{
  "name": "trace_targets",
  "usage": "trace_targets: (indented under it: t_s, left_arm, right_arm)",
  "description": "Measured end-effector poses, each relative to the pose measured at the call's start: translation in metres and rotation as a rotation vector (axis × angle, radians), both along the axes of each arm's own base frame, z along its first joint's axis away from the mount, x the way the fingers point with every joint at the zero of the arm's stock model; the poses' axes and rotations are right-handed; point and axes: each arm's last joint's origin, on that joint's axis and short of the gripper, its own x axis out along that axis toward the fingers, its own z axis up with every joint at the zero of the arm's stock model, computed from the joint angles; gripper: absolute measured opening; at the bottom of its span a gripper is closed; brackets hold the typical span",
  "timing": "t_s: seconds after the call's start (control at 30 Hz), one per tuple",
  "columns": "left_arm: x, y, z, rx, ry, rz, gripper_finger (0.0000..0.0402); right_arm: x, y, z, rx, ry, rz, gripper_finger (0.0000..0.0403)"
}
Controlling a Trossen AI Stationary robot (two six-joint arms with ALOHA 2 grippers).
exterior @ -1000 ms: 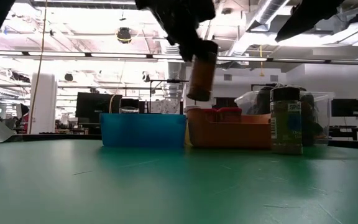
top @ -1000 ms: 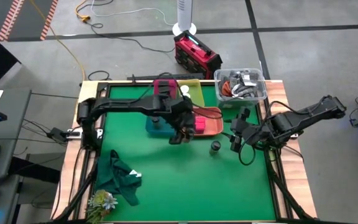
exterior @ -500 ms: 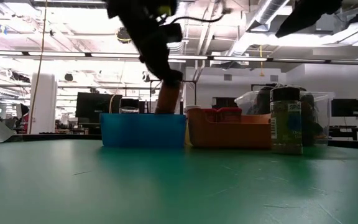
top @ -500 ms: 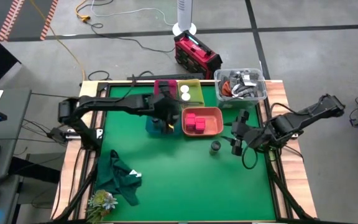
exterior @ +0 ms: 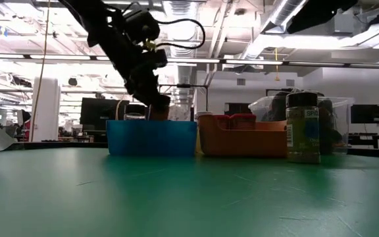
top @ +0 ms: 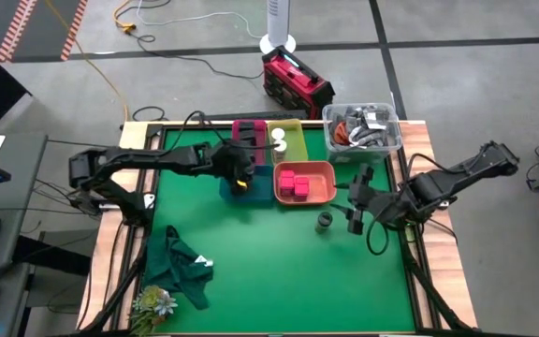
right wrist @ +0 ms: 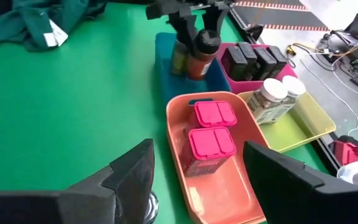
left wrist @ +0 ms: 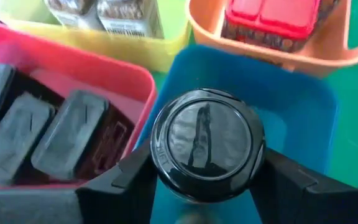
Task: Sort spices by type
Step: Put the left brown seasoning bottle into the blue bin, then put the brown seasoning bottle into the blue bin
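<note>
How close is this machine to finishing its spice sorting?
Nearly finished. Dark tins fill the pink tray, white-topped jars the yellow-green tray, and red cubes the orange tray. The left end effector holds a dark round jar in the blue tray. One jar stands on the table by the right end effector.

Both arms are black, built of slim links with thicker rounded joints. The left arm (top: 157,159) is long and thin, and a black cable loops in an arc above its wrist. The right arm (top: 457,176) has a chunkier, boxy wrist. The left gripper (left wrist: 207,180) has two broad, flat, matte black fingers (left wrist: 114,190); the right gripper (right wrist: 194,180) has two similar, angular ones.
</note>
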Motion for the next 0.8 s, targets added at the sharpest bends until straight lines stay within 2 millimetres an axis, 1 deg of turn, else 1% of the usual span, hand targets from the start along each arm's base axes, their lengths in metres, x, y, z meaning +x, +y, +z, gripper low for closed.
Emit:
trace_targets:
  t_s: [0.13, 0.43, 0.67, 0.73, 0.8]
  left_arm:
    - [0.002, 0.000, 0.002, -0.008, -0.029, -0.012, 0.0213]
    - [0.000, -0.001, 0.000, -0.038, -0.014, 0.012, 0.0235]
    - [-0.001, -0.001, -0.001, -0.033, 0.005, 0.003, 0.0269]
    - [0.000, -0.001, 0.002, -0.025, 0.005, -0.003, 0.0281]
    - [0.000, 0.000, 0.012, -0.004, -0.001, -0.017, 0.0291]
  right_arm:
    - [0.001, -0.003, 0.000, 0.001, 0.000, -0.015, 0.0273]
    - [0.001, -0.002, 0.000, 0.001, 0.002, -0.013, 0.0273]
    - [0.001, -0.002, 0.000, 0.001, 0.004, -0.012, 0.0273]
    - [0.001, -0.002, 0.000, 0.001, 0.004, -0.012, 0.0273]
    - [0.001, -0.002, 0.000, 0.001, 0.005, -0.011, 0.0273]
